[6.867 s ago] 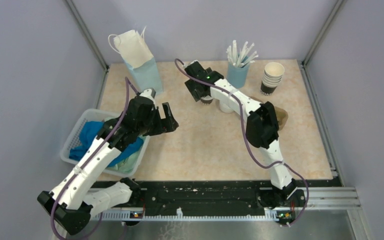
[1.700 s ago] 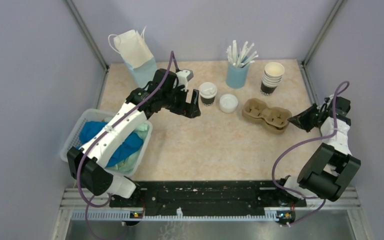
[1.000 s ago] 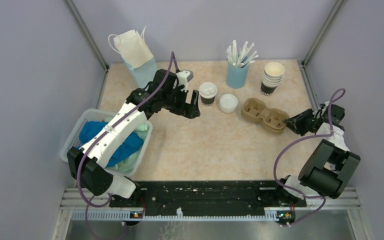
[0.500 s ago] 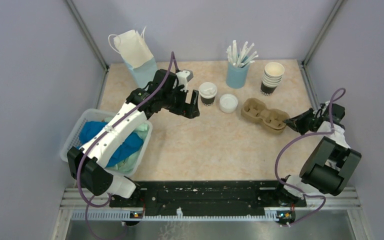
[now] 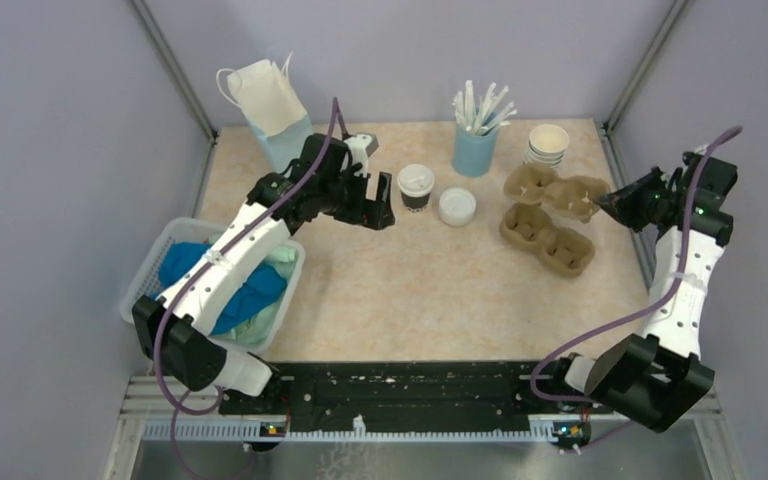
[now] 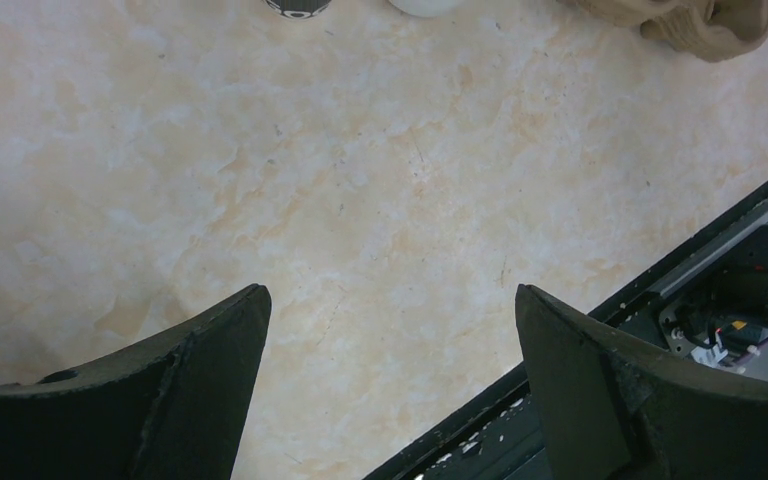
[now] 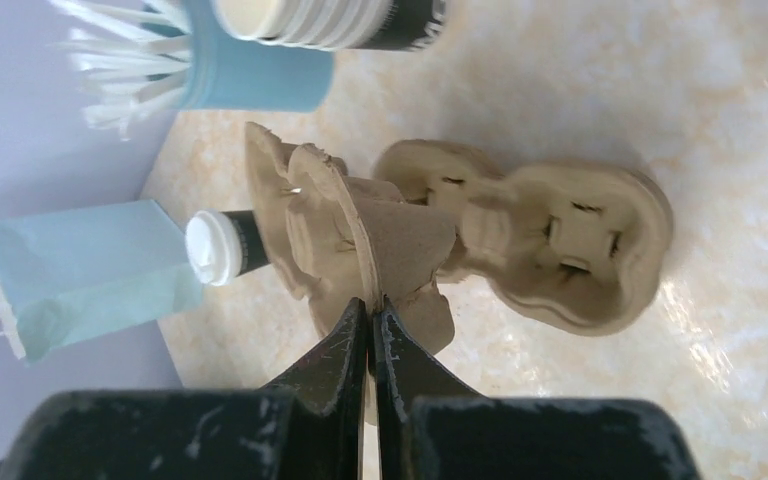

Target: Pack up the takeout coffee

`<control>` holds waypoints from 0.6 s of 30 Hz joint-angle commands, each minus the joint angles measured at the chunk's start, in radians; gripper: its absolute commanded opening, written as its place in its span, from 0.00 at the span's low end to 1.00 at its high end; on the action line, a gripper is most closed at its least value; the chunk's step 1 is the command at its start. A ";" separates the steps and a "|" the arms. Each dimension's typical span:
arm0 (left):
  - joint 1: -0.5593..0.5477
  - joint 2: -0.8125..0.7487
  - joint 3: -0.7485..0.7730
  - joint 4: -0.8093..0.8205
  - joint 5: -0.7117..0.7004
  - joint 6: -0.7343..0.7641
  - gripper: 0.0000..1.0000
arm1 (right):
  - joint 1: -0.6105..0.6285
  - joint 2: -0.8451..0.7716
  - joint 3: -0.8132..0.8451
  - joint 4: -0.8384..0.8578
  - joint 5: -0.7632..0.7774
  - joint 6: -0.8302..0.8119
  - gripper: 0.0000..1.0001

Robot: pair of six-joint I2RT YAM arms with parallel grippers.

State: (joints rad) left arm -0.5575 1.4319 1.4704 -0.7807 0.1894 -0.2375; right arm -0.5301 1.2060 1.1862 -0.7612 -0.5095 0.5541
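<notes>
One coffee (image 5: 416, 187), dark-bodied under a white dome, is standing between the wide-spread left gripper (image 5: 374, 210) and a lid (image 5: 456, 206); the right gripper (image 5: 605, 203) is pinching a carrier (image 5: 558, 190) aloft.

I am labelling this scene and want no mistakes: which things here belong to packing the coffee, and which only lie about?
Belong to the job:
- takeout coffee
- cup carrier, held up by the right gripper
- probably the paper bag

Lying about:
- second carrier on the table
- loose lid
- stack of cups
- straw holder
- basket of cloths
</notes>
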 commanded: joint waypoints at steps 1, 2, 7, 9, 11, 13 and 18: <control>0.022 0.007 0.071 0.016 -0.020 -0.077 0.98 | 0.094 -0.030 0.194 -0.094 0.071 -0.031 0.00; 0.027 0.006 0.077 0.013 -0.019 -0.102 0.98 | 0.119 -0.032 0.223 -0.105 0.077 -0.038 0.00; 0.074 -0.035 0.073 0.000 0.008 -0.260 0.98 | 0.335 -0.086 0.280 -0.153 0.086 -0.082 0.00; 0.112 -0.058 0.083 -0.021 0.029 -0.318 0.98 | 0.418 -0.121 0.256 -0.159 0.058 -0.088 0.00; 0.161 -0.083 0.102 -0.048 0.045 -0.353 0.98 | 0.508 -0.163 0.204 -0.150 0.022 -0.089 0.00; 0.206 -0.108 0.120 -0.071 0.020 -0.352 0.98 | 0.602 -0.201 0.133 -0.129 -0.040 -0.080 0.00; 0.344 -0.082 0.225 -0.148 -0.050 -0.328 0.98 | 0.719 -0.319 0.015 -0.118 -0.104 -0.056 0.00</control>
State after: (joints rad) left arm -0.2871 1.3636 1.5921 -0.8848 0.1902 -0.5541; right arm 0.1341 0.9657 1.2514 -0.8902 -0.5514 0.4904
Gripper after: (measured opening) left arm 0.983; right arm 0.010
